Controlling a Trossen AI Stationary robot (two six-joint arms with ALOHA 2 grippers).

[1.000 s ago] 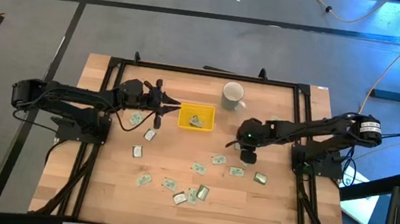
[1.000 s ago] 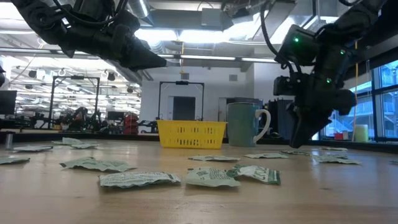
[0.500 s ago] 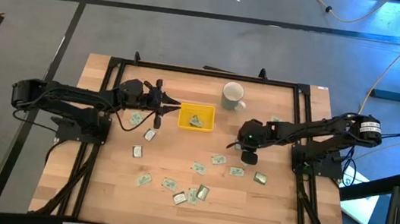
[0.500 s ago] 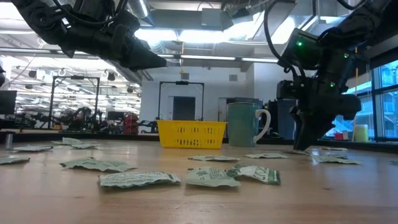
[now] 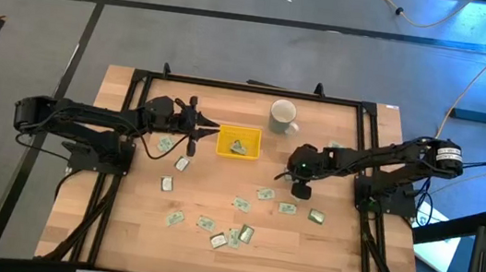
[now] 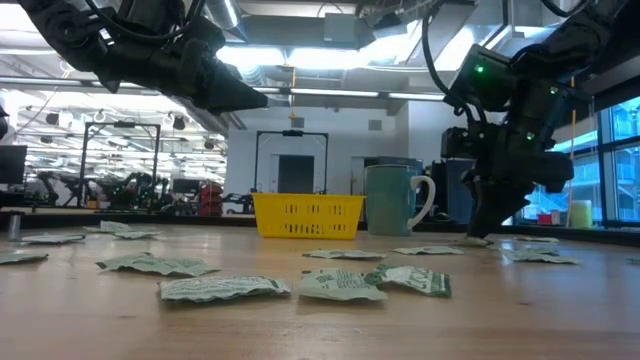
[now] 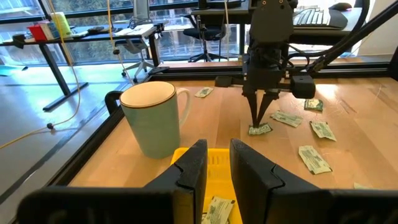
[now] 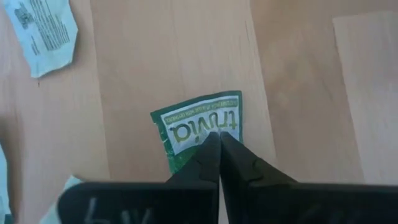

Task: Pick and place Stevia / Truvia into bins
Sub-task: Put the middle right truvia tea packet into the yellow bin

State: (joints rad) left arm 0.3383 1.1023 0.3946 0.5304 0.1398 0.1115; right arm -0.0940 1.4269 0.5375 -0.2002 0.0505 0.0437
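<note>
Several pale green and white Truvia sachets [image 5: 239,203] lie scattered flat on the wooden table. The yellow bin [image 5: 238,142] stands at the far middle with a sachet [image 7: 217,208] inside. My right gripper [image 8: 218,138] is down at the table, to the right of the bin, shut on one sachet [image 8: 199,127]. It also shows in the left wrist view [image 7: 260,122] and the low view [image 6: 478,234]. My left gripper [image 7: 216,167] hovers open above the bin's left end with nothing between its fingers. My right gripper has its two fingertips [image 8: 210,144] closed together on the printed face of the sachet [image 8: 214,127], about midway across it. The fingers come from above, slanting down steeply. The sachet lies flat on the table [image 7: 260,129]; whether any paper is caught between the tips I cannot tell.
A grey-green mug [image 5: 283,116] stands just to the far right of the bin, close to my right arm. More sachets [image 5: 165,144] lie beside my left arm and beyond the right gripper [image 7: 311,158]. A black frame [image 5: 249,88] runs round the table's edges.
My right gripper has shut its fingers onto the sachet under it, staying at the same spot on the table. The sachet still lies flat.
</note>
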